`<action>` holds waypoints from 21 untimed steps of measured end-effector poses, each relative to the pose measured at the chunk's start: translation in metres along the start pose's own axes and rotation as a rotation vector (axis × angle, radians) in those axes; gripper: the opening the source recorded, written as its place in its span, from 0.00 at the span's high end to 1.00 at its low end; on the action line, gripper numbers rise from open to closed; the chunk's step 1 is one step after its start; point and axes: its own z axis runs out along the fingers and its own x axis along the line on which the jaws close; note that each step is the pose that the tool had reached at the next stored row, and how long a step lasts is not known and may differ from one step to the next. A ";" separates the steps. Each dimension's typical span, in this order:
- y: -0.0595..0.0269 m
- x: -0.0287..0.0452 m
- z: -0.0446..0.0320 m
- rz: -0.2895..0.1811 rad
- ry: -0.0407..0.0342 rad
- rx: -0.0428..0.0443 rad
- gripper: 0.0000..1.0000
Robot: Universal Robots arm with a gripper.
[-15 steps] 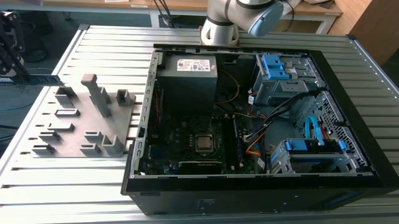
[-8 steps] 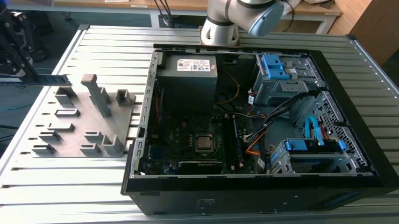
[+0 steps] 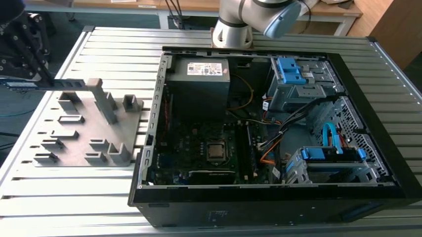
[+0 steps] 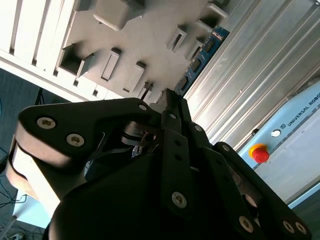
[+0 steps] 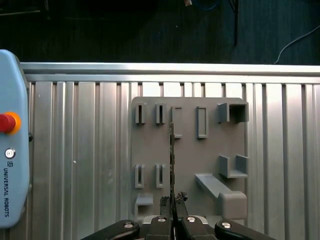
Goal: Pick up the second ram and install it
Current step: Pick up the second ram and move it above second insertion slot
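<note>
I see the second ram (image 3: 39, 84) clamped near its middle in the gripper (image 5: 173, 200), jaws closed on it. It's a long, narrow blue-green board stick with dark chips along its face; that face shows best in the second wrist view (image 4: 204, 56). It's held level, long axis roughly horizontal, standing on its long edge. It sits over the grey fixture plate (image 3: 79, 133), at the plate's far edge toward the exterior view's left, one end just beside the plate's tall post. Edge-on in the first wrist view (image 5: 171, 160) it's a thin dark strip crossing the plate. Can't tell if it touches the plate.
</note>
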 end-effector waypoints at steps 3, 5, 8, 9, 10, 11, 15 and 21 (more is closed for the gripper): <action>-0.0076 -0.0001 -0.0002 0.000 0.0000 -0.0001 0.86; -0.0126 -0.0002 -0.0004 0.000 0.0001 -0.0002 0.86; -0.0198 -0.0003 -0.0005 0.000 0.0000 -0.0001 0.86; -0.0223 -0.0003 -0.0006 0.000 0.0000 -0.0002 0.86; -0.0248 -0.0004 -0.0007 0.000 0.0001 -0.0002 0.86; -0.0274 -0.0004 -0.0008 0.000 0.0000 -0.0003 0.86; -0.0388 -0.0006 -0.0011 0.000 0.0001 -0.0007 0.86; -0.0541 -0.0009 -0.0015 0.000 0.0000 -0.0010 0.86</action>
